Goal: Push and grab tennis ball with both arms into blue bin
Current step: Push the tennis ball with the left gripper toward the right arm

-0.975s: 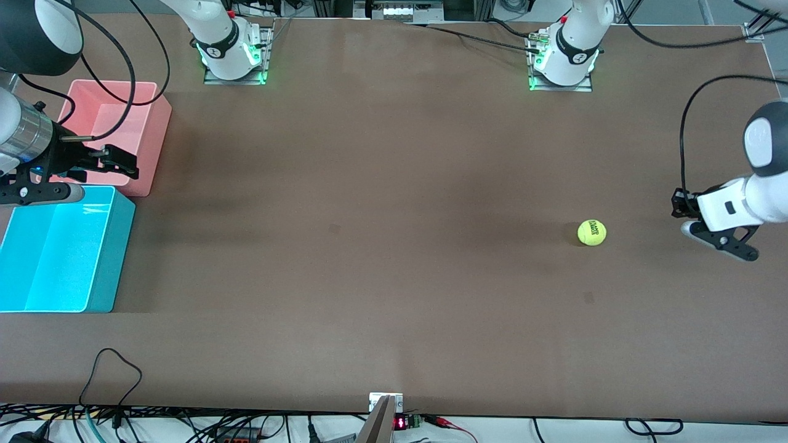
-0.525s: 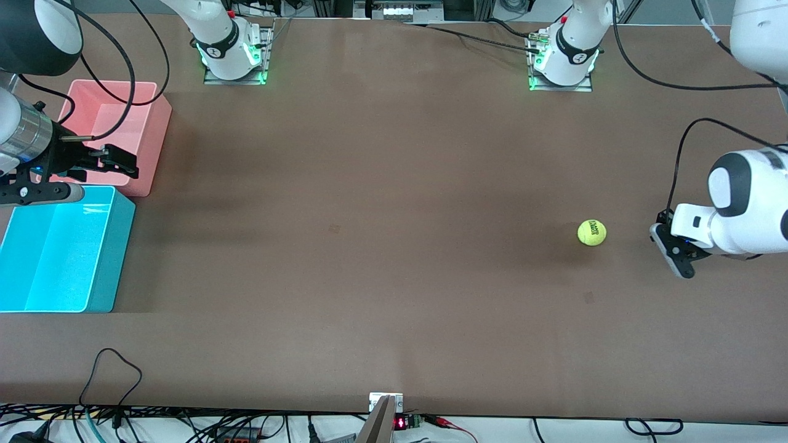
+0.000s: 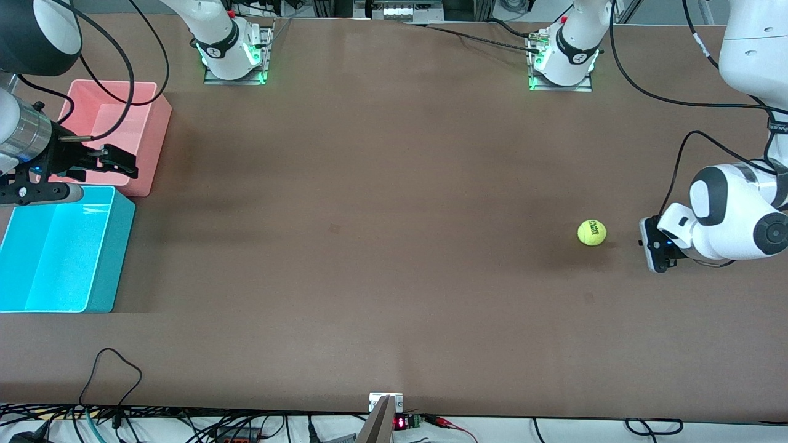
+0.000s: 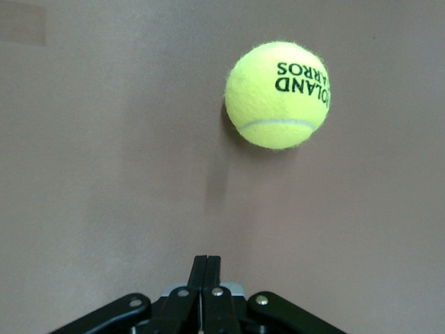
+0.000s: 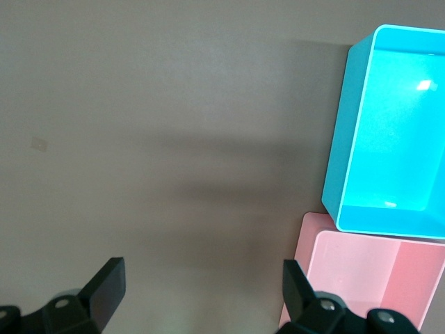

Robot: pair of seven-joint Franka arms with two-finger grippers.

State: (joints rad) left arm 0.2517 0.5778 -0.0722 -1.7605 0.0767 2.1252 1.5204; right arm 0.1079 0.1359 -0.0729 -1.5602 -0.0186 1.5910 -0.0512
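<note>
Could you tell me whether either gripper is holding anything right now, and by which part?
Nothing is held. The left gripper is shut beside the tennis ball; the right gripper is open by the blue bin.

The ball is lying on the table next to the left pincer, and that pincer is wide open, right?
Not quite. The ball does lie on the table beside the left pincer, but that pincer is shut: the left wrist view shows its fingers pressed together.

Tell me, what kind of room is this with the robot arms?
Probably a robot lab. Two arms are bolted along one edge of a big brown table, loose cables hang off its edge, and a tennis ball, blue bin and pink bin look like test props.
</note>
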